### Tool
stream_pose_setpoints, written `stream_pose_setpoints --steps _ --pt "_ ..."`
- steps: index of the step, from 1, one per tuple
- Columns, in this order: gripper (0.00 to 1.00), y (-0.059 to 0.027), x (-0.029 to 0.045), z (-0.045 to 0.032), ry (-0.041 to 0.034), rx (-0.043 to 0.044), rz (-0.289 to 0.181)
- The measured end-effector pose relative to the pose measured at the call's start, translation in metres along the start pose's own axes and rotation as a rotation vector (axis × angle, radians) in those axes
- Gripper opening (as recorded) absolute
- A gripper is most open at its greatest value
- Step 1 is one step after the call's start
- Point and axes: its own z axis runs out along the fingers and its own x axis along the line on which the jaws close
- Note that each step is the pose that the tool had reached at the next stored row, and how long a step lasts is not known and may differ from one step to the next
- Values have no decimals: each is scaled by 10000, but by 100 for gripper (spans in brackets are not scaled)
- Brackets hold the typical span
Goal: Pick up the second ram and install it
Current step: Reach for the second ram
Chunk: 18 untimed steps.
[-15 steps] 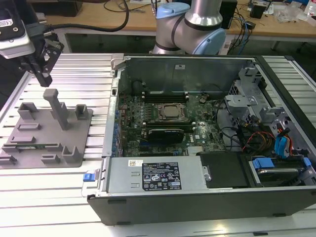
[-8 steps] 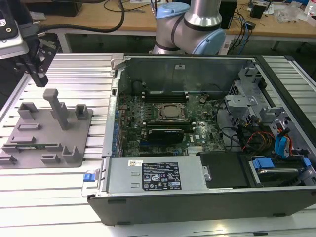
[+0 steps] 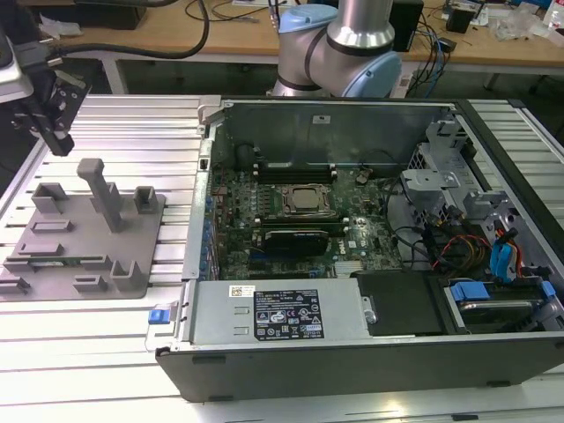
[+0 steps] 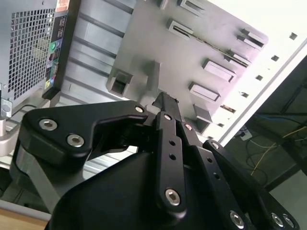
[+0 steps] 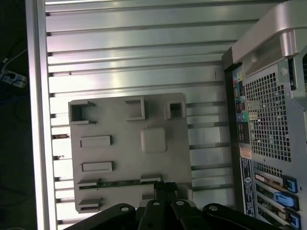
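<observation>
The second ram (image 3: 63, 260) is a thin green stick lying in a long slot of the grey holder plate (image 3: 132, 229), on the table at the exterior view's left. In the first wrist view the second ram (image 5: 122, 182) runs along the plate's edge, just beyond my fingertips. My black gripper (image 3: 60, 141) hangs above the far corner of the plate, well clear of it. Its fingers look pressed together, with nothing between them, in both wrist views (image 4: 164, 101) (image 5: 164, 188).
The open computer case (image 3: 264, 322) fills the middle and right of the exterior view. Inside it are the silver-topped CPU (image 3: 306, 201) and black memory slots (image 3: 295, 166). A tall grey post (image 3: 104, 189) rises from the holder plate. The arm's base (image 3: 339, 44) stands behind the case.
</observation>
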Motion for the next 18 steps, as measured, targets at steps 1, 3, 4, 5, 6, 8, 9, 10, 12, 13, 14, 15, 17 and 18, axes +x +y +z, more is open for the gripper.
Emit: stream_pose_setpoints --steps 1,3,4,5,6,8,9,10,12,13,14,15,17,18 --pt "8 -2 23 4 1 0 1" --pt "8 -17 84 20 0 0 1" --pt "8 -30 115 34 0 -1 1" --pt "8 -40 134 46 0 0 -1" --pt "8 -47 151 55 0 1 1" --pt "8 -63 193 77 0 0 1" --pt "8 -74 222 92 0 0 1" --pt "8 -83 253 104 0 0 1" --pt "8 -98 309 125 0 0 0" --pt "8 -102 322 131 0 0 0" --pt "8 -107 339 138 0 0 0" --pt "8 -113 350 147 -1 -1 -1" --pt "8 -120 380 165 1 0 1" --pt "8 -124 391 172 0 0 0"
